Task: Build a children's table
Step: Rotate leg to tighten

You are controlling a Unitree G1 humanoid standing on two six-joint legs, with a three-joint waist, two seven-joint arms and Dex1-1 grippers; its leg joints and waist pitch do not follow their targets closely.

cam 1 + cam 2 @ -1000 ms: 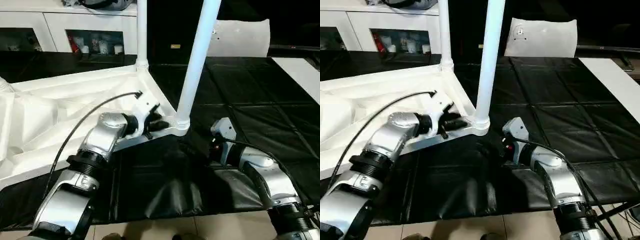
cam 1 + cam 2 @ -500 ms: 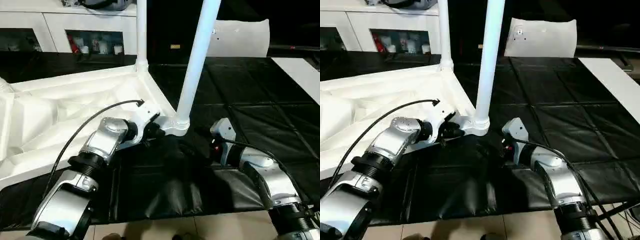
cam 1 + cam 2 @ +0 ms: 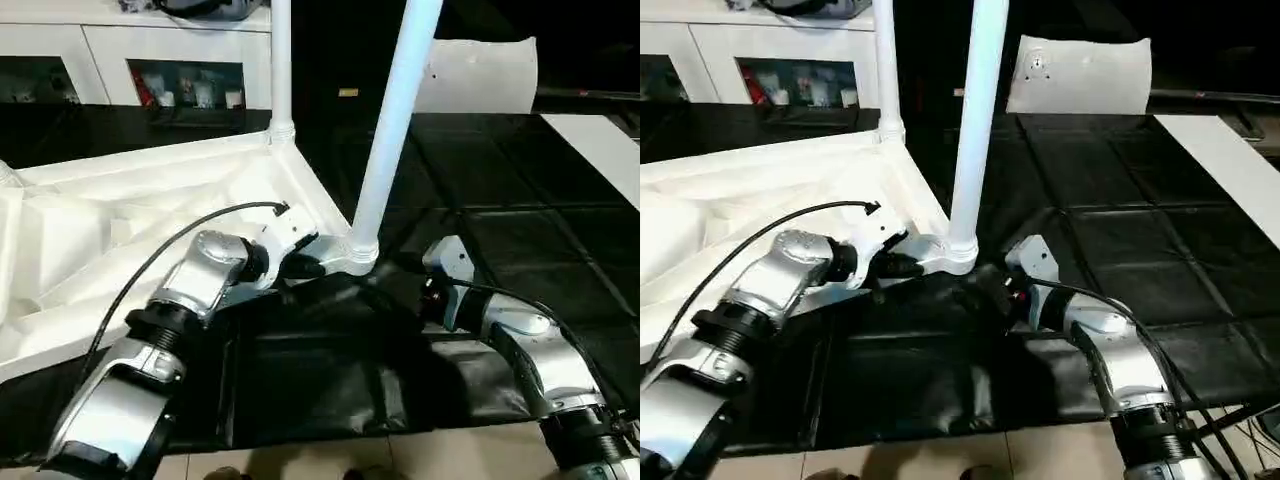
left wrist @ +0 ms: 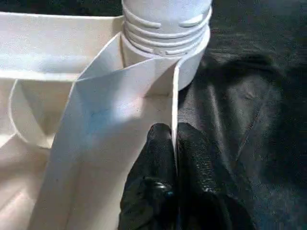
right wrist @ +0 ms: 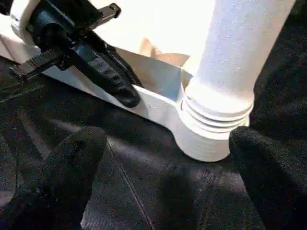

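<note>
Standing upright, the leg [image 3: 392, 130] tilts slightly; left pincer [image 4: 173, 143] pinches tabletop [image 4: 115, 110] rim, right pincer [image 5: 158, 177] gapes empty.

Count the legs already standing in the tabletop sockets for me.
2. One leg rises from the near corner socket, just ahead of the left tool; the other leg stands in the far corner socket. The tabletop runs off frame, so other corners may hide more.

You see bright light on the white tabletop [image 3: 150, 215], with glare washing out its ribs. The black mat [image 3: 480, 180] stays dark. Close-up wrist pictures look soft.
</note>
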